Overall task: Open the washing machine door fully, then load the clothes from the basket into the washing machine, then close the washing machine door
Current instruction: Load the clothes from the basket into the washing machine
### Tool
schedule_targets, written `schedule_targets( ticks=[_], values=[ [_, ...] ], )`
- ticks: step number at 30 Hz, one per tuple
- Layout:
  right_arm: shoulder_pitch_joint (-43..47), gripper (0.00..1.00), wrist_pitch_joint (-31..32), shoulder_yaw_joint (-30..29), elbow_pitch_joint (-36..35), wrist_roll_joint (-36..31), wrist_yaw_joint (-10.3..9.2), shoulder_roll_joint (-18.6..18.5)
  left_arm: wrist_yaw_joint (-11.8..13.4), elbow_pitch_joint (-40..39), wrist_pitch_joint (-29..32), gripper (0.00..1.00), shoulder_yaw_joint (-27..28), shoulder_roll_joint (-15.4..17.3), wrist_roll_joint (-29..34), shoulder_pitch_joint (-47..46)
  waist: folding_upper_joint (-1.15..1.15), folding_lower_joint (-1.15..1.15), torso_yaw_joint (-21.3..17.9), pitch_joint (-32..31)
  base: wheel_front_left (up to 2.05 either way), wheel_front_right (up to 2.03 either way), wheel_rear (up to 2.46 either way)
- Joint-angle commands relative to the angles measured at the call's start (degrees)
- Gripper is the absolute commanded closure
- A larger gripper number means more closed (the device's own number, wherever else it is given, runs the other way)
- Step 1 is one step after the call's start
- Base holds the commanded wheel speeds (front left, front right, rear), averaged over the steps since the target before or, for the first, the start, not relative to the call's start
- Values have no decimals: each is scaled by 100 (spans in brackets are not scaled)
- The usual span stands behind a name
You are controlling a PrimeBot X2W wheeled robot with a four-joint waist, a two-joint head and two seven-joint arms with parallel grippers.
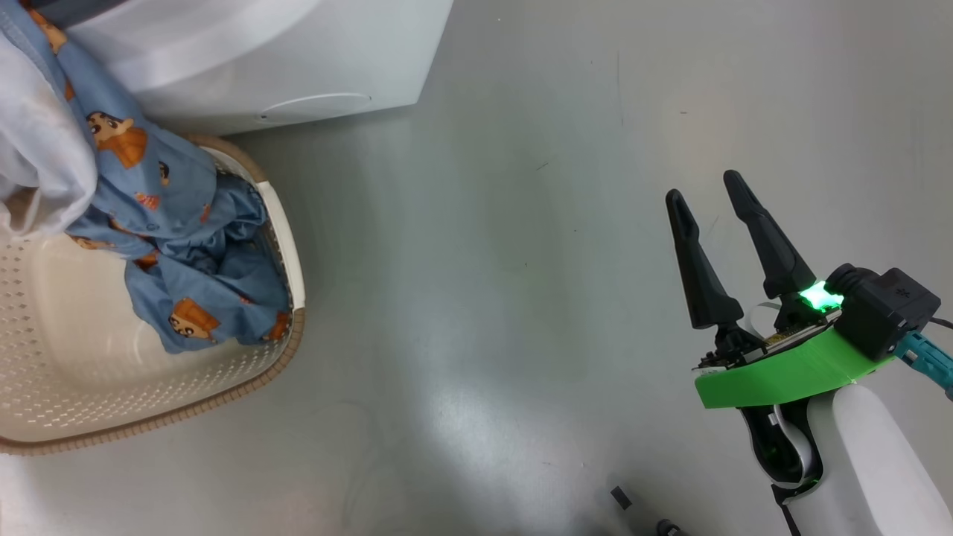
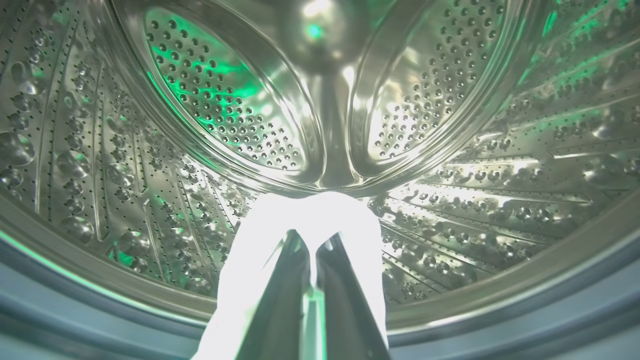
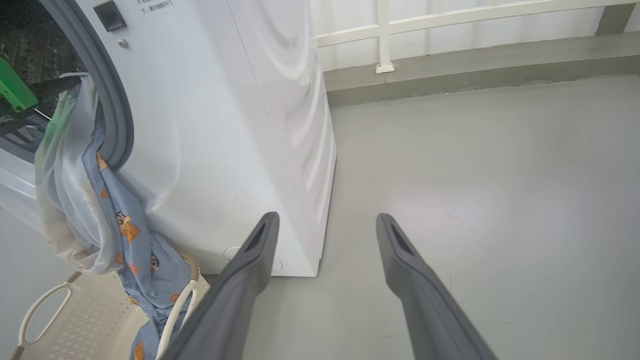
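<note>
My left gripper (image 2: 314, 240) is shut on the pale white garment (image 2: 260, 240) and reaches into the steel drum (image 2: 225, 100) of the washing machine (image 3: 225, 125). In the right wrist view the white garment (image 3: 60, 190) hangs over the grey gasket (image 3: 112, 100). The blue printed garment (image 3: 125, 235) trails with it down into the cream basket (image 3: 45, 300). In the head view the blue garment (image 1: 171, 223) drapes into the basket (image 1: 287, 246) below the machine front (image 1: 298, 59). My right gripper (image 1: 703, 186) is open and empty over bare floor, well right of the basket. The door is out of view.
The round filter cap (image 1: 316, 104) sits low on the machine front, just above the basket. Grey floor spreads to the right of the machine. A white railing (image 3: 380, 35) on a low ledge runs behind. Small dark bits (image 1: 620, 497) lie on the floor near my base.
</note>
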Motion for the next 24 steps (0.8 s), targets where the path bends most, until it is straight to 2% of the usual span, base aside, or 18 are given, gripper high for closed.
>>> schedule_targets(
  ticks=[1, 5, 6, 7, 8, 9, 15, 24],
  values=[
    [130, 0, -27, 115, -124, 33, 57, 0, -14, -84, -30, 100, 51, 274, -3, -145, 0, 0, -1, -2, 0, 0, 0],
    [145, 0, -27, 127, -105, 37, 57, 17, -57, 281, -30, 100, -59, 284, 87, -322, 0, 0, 8, -30, 0, 0, 0],
    [149, 0, -27, 134, -99, 38, 57, 18, -63, 380, -30, 87, -102, 287, 123, -363, 0, 0, 11, -40, 0, 0, 0],
    [150, 0, -27, 143, -90, 39, 57, 18, -65, 518, -30, 57, -122, 281, 132, -403, 0, 0, 14, -52, 0, 0, 0],
    [148, 0, -27, 148, -82, 41, 57, 15, -68, 664, -29, 4, -168, 272, 159, -450, 0, 0, 21, -61, 0, 0, 0],
    [145, 0, -27, 152, -78, 42, 57, 12, -72, 785, -29, 0, -245, 272, 220, -499, 0, 0, 27, -68, 0, 0, 0],
    [147, 0, -27, 179, -82, 43, 57, -8, -74, 1291, 123, 0, -302, 198, 171, -680, 0, 0, 43, -101, 0, 0, 0],
    [174, 0, -27, 128, -83, 30, 57, -49, -107, 1390, 37, 0, -189, 13, -106, -612, 0, 0, 165, -139, 0, 0, 0]
  ],
)
